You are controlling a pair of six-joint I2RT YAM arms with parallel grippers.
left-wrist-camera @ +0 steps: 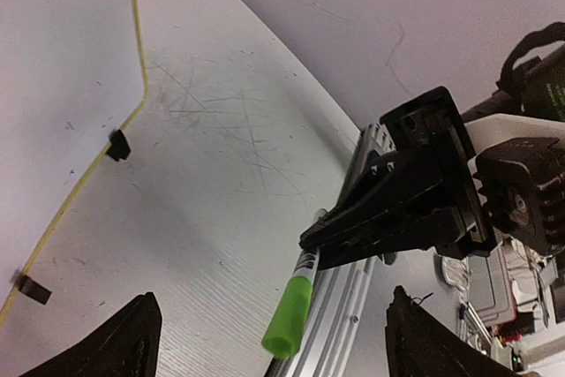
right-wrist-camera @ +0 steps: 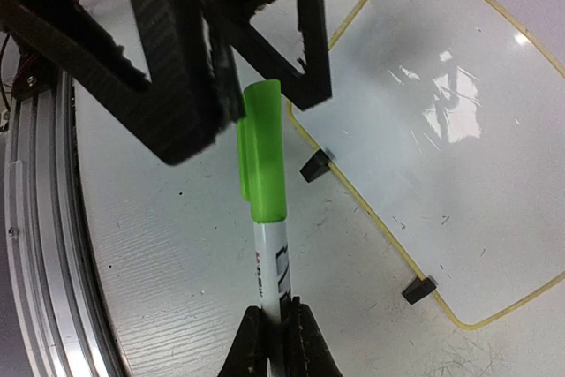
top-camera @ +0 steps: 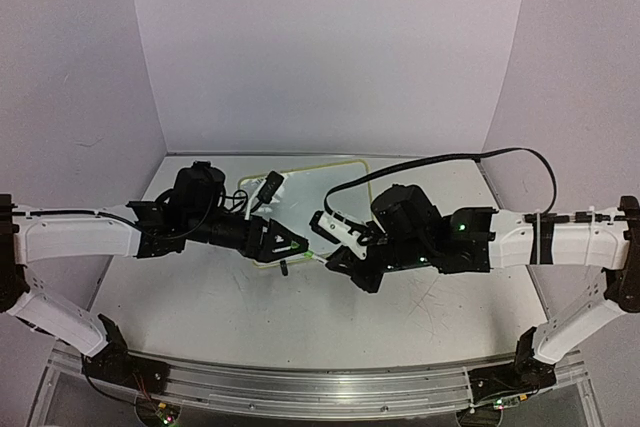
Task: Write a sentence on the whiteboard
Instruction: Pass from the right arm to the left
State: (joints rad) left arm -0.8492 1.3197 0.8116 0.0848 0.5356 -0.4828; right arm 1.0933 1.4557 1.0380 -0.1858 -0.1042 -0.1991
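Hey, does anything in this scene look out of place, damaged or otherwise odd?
Nothing is spilled or broken. Two small things: the table carries grey scratch marks near the whiteboard, and the marker in the right gripper has its green cap on, while the whiteboard shows no writing where visible.

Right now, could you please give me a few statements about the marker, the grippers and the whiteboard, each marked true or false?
1. The right gripper is shut on the white barrel of the marker. True.
2. The green cap is off the marker. False: it sits on the marker's end.
3. The left gripper is clamped on the green cap. False: its jaws stand open, one on either side of the cap.
4. No green writing shows on the visible part of the whiteboard. True.
5. The whiteboard's frame is red. False: it is pale yellow.
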